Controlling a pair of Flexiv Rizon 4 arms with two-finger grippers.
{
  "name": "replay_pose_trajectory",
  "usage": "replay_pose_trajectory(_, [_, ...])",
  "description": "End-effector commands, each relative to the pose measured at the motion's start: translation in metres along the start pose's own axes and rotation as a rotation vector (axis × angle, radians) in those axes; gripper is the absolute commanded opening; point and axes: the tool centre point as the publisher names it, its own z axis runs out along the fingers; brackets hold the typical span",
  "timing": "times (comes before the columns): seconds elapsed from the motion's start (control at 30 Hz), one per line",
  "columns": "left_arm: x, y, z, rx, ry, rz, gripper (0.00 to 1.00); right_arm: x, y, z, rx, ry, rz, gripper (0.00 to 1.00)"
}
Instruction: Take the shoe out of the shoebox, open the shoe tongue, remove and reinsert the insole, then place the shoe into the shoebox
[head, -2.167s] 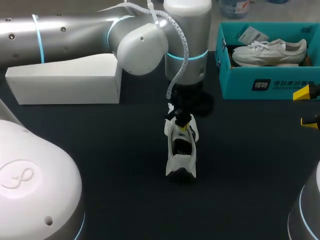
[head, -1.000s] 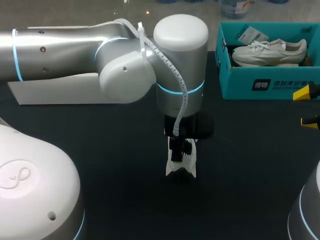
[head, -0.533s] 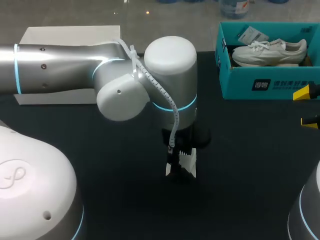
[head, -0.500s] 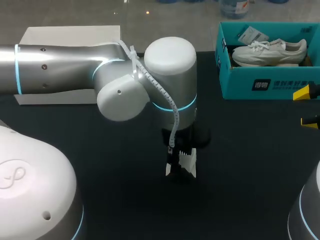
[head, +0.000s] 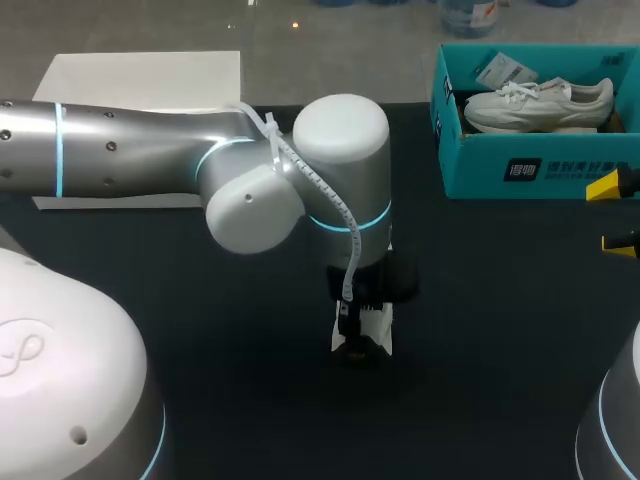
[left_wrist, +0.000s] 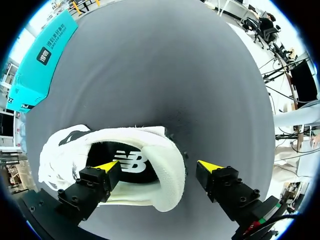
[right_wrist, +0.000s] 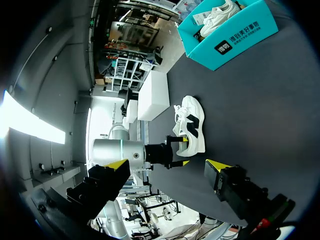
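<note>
Even overhead light, moderately bright. The dark matte worktop (head: 200, 340) soaks it up and gives no glare. The left arm (head: 140, 165) shell carries soft highlights along its upper side, and its blue ring lights glow. A soft-edged shadow pools beneath its wrist, beside the shoe (head: 365, 325). Left wrist view: white upper bright, shoe's inside dark, faint shadow on the worktop ahead.

table (head: 500, 330): dark matte top — evenly lit | white box (head: 150, 75): at far-left edge

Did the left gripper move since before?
Yes. The left gripper moved down and away from the shoebox, covering more of the shoe under it, which stayed put.
</note>
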Motion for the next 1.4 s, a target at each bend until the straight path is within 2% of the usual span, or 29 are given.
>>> replay_pose_trajectory(0.03, [-0.004, -0.006, 0.013, -0.006, 0.010, -0.008, 1.00, 0.000, -0.010, -0.003, -0.034, -0.003, 0.002, 1.00])
replay_pose_trajectory(0.13, [-0.004, -0.007, 0.018, -0.016, 0.021, -0.021, 0.98, 0.000, -0.010, -0.003, -0.034, -0.003, 0.002, 1.00])
replay_pose_trajectory(0.17, [-0.004, -0.007, 0.018, -0.019, 0.027, -0.027, 0.84, 0.000, -0.010, -0.003, -0.034, -0.003, 0.002, 1.00])
replay_pose_trajectory(0.2, [-0.004, -0.007, 0.018, -0.020, 0.030, -0.029, 0.75, 0.000, -0.010, -0.003, -0.034, -0.003, 0.002, 1.00])
replay_pose_trajectory(0.23, [-0.002, -0.007, 0.018, -0.024, 0.030, -0.027, 0.54, 0.000, -0.010, -0.003, -0.034, -0.003, 0.002, 1.00])
replay_pose_trajectory(0.3, [-0.002, -0.007, 0.016, -0.029, 0.033, -0.035, 0.21, 0.000, -0.010, -0.003, -0.034, -0.003, 0.002, 1.00])
replay_pose_trajectory(0.33, [-0.002, -0.006, 0.016, -0.028, 0.033, -0.034, 0.00, 0.000, -0.010, -0.003, -0.034, -0.003, 0.002, 1.00])
replay_pose_trajectory(0.5, [0.000, -0.004, 0.013, -0.033, 0.049, -0.041, 0.00, 0.000, -0.010, -0.003, -0.034, -0.003, 0.002, 1.00])
replay_pose_trajectory(0.63, [0.005, -0.001, -0.002, -0.037, 0.043, -0.054, 0.00, 0.000, -0.010, -0.003, -0.034, -0.003, 0.002, 1.00])
replay_pose_trajectory(0.8, [0.011, 0.002, -0.032, -0.063, 0.056, -0.089, 0.00, 0.000, -0.010, -0.003, -0.034, -0.003, 0.002, 1.00])
replay_pose_trajectory(0.83, [0.013, 0.003, -0.043, -0.038, 0.047, -0.094, 0.00, 0.000, -0.010, -0.003, -0.034, -0.003, 0.002, 1.00])
replay_pose_trajectory(1.07, [0.018, -0.001, -0.104, -0.025, 0.074, -0.141, 0.00, 0.000, -0.010, -0.003, -0.034, -0.003, 0.002, 1.00])
replay_pose_trajectory(1.3, [0.023, -0.003, -0.154, 0.000, 0.153, -0.111, 0.00, 0.000, -0.010, -0.003, -0.034, -0.003, 0.002, 1.00])
replay_pose_trajectory(1.4, [0.027, -0.007, -0.170, 0.008, 0.145, -0.058, 0.00, 0.000, -0.010, -0.003, -0.034, -0.003, 0.002, 1.00])
